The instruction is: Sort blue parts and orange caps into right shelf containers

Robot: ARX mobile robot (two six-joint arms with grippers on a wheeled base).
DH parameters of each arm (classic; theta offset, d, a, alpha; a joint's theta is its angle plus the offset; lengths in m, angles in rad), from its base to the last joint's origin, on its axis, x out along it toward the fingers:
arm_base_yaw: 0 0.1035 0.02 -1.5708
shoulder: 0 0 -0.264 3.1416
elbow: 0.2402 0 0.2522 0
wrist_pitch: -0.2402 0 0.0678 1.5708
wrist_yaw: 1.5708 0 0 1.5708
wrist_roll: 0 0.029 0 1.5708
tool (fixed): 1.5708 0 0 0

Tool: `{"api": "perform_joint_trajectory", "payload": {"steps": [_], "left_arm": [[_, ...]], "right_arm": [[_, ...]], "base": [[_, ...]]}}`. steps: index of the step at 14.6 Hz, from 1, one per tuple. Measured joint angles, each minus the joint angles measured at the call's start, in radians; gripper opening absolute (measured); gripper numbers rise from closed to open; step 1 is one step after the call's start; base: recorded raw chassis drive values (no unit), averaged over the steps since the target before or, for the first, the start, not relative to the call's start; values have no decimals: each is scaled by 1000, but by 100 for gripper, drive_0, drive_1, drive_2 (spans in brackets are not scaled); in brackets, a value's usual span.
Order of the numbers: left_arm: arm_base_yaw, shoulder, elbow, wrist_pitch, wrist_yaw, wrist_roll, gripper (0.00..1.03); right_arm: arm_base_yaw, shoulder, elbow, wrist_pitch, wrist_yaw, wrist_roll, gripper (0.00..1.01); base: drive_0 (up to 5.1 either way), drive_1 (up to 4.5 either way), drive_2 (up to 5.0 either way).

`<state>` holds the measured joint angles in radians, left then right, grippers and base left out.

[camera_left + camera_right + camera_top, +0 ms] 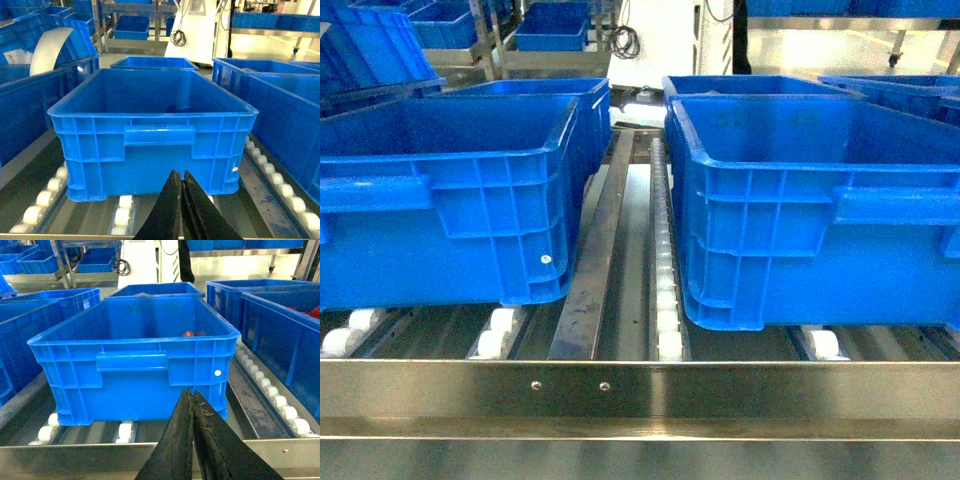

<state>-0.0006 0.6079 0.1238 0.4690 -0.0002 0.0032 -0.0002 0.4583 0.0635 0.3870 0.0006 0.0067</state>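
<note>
Head view: two large blue crates in front, the left crate point(440, 190) and the right crate point(820, 200), side by side and apart on the steel shelf point(640, 395). Behind each stands another crate; more sit further back. White rollers point(666, 300) run between the two. No arm is visible.

Left wrist view: one crate point(152, 135) straight ahead on the rollers, a second behind it, others at either side. The left gripper point(181, 176) has its jaws clenched together, grasping nothing, low before the crate's front wall.

Right wrist view: one crate point(135, 365) ahead; two small reddish-orange items point(194, 333) lie inside near its far right corner. The right gripper point(192, 395) has its jaws clenched, empty. Blue crates are visible in every view.
</note>
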Motion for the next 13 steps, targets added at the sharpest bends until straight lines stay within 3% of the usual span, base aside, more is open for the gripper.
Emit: {"api": "perform_joint_trajectory", "payload": {"steps": [13], "left_arm": [[0,-358,-109,-221,0,0,2]], "right_arm": [[0,-299,-51,-238,0,0,2]], "base": [[0,0,0]]}}
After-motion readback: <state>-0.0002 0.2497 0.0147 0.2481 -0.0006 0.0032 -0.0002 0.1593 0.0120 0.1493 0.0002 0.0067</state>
